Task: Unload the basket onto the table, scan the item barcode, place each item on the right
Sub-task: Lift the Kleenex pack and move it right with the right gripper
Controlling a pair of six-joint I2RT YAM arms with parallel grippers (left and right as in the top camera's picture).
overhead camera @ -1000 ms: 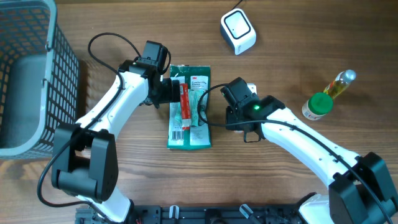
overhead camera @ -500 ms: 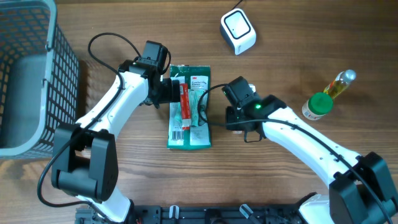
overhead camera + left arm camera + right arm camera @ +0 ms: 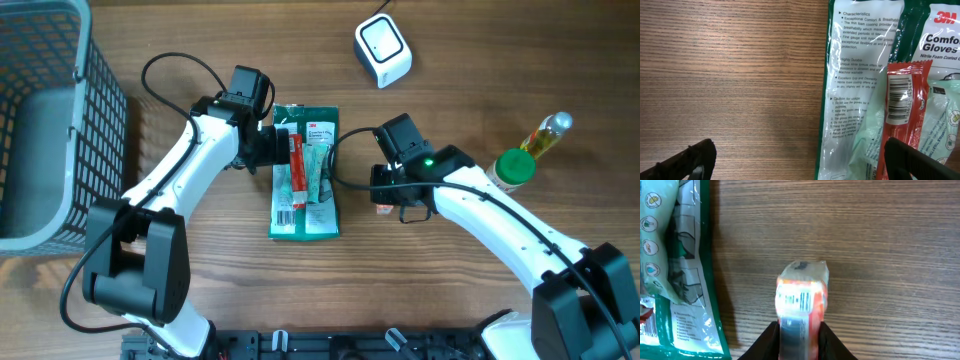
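Between the fingers of your right gripper (image 3: 800, 339) stands the small orange-and-white packet (image 3: 801, 297), which I take to be the item to scan. Both fingers lie against its sides, so it reads as a grasp, though a light one. Its printed end with a small barcode faces up toward the wrist camera. From overhead the packet sits low over the wooden table (image 3: 250, 290), just right of the green glove pack (image 3: 305, 170) and apart from it.

The packet is pinched at its sides, probably so that the coded face is left bare for the reader. You will likely have to turn that face toward the white scanner (image 3: 383, 50), which is well away at the far edge of the table.

Your left gripper (image 3: 800, 159) hangs released over the glove pack's left edge, its jaws spread wide and holding nothing. The pack lies flat with a separate red barcoded packet on top, perhaps waiting its turn.

Farther right stand a green-capped jar (image 3: 512, 168) and a small yellow bottle (image 3: 545, 135). At far left is the grey mesh basket (image 3: 100, 120).
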